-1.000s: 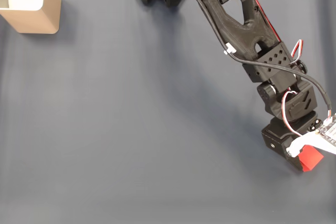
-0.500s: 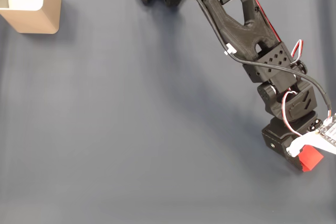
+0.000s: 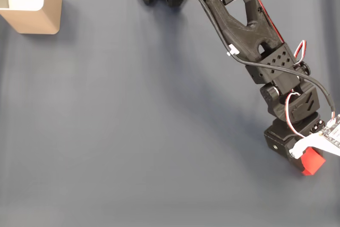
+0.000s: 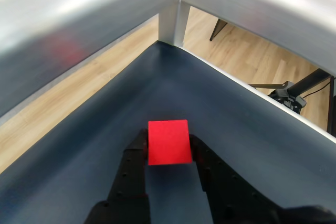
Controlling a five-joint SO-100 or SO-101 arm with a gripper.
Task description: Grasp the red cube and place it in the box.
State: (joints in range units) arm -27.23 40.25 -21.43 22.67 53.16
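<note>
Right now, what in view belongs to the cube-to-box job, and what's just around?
Job:
red cube, between the gripper fingers
box, far corner of the fixed view

Around:
dark table mat
metal frame rails
wood floor

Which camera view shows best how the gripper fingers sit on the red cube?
The wrist view: the red cube sits between the two black fingers, both sides visible. In the fixed view, the arm covers part of the cube and hides the fingers.

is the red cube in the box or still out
Out. The red cube sits between the fingers of the hand at the mat's lower right in the fixed view; the box stands far off, upper left.
</note>
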